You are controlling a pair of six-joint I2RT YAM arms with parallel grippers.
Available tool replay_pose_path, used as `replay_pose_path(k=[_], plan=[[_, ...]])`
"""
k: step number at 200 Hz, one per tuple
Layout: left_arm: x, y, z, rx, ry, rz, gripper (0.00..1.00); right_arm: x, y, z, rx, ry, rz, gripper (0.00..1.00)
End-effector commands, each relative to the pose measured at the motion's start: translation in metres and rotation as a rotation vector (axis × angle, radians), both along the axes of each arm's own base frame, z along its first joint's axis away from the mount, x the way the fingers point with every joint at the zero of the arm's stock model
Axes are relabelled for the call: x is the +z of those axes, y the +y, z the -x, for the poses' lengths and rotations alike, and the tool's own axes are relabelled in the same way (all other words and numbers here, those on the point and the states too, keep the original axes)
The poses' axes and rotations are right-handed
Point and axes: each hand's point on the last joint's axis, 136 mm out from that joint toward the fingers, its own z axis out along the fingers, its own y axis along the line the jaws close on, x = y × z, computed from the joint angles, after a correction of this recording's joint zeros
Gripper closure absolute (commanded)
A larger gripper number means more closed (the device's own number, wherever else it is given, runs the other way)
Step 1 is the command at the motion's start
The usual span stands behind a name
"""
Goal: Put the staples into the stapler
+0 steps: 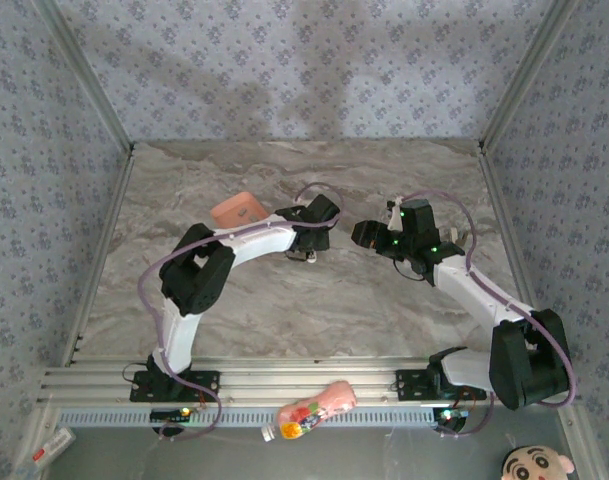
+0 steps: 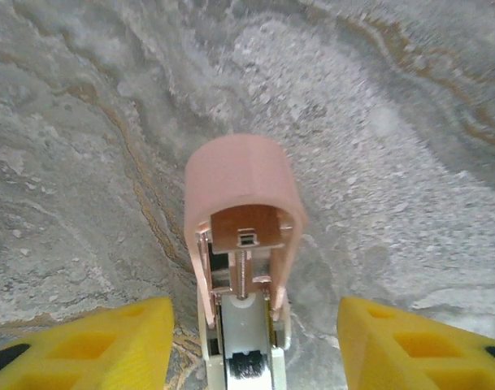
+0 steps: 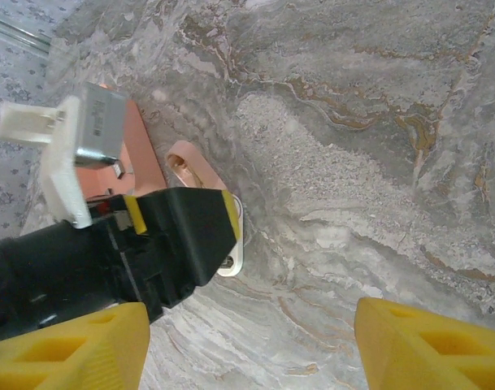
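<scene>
Stapler [image 2: 243, 187] sits between the left tool's [image 2: 255, 325] parted fingers [image 2: 93, 341] — untouched, long axis straight ahead; right tool [image 3: 251, 325] hangs parted

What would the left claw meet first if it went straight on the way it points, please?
Probably the stapler, open on the table straight ahead of the left claw; depth is unclear.

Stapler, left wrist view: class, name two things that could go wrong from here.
1. The stapler sits unheld between the open left jaws; a closing grip could skew or tip it.
2. Its pink lid stands raised; a bump might knock it shut before loading.
</scene>
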Motion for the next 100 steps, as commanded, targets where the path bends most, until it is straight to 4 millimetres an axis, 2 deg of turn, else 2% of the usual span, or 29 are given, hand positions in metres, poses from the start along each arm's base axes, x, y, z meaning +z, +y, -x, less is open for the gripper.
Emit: replay_pose_path(k=[1, 61, 100], plan=[[0.039, 0.001, 0.002, -0.019, -0.070, 0.021, 0.43, 0.009, -0.004, 0.002, 0.006, -0.007, 0.015, 0.31], [0.077, 0.012, 0.014, -0.041, -0.145, 0.076, 0.40, 0.008, -0.019, 0.003, 0.034, 0.026, 0.101, 0.31], [0.102, 0.022, 0.024, -0.065, -0.216, 0.130, 0.38, -0.005, -0.051, 0.002, 0.043, 0.105, 0.229, 0.31]])
